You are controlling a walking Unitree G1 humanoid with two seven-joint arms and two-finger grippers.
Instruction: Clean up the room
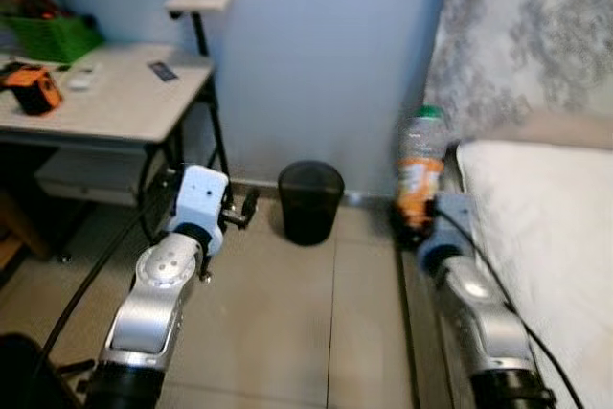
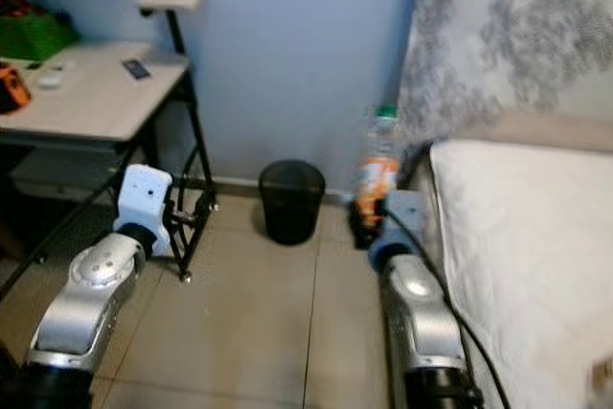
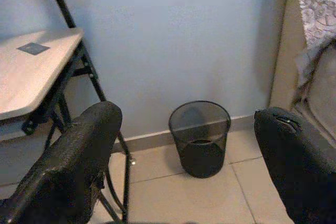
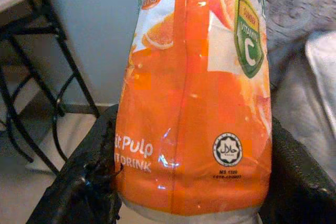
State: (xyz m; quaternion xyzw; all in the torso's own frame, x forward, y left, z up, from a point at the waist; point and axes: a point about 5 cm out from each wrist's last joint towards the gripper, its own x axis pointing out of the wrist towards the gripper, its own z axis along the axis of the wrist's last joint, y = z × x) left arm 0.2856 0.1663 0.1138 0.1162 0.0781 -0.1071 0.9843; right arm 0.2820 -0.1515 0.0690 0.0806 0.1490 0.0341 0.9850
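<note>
— Right tool [image 1: 419,222]: what is held, and where?
— An orange drink bottle [image 1: 420,165] is clamped upright between its fingers, beside the bed [image 1: 536,227] and well apart from the black bin [image 1: 310,200].
— And what is left?
— The bottle is judged not yet binned. The left tool [image 3: 189,145] is spread wide and empty, facing the bin. Small items are seen on the table [image 1: 115,102].
</note>
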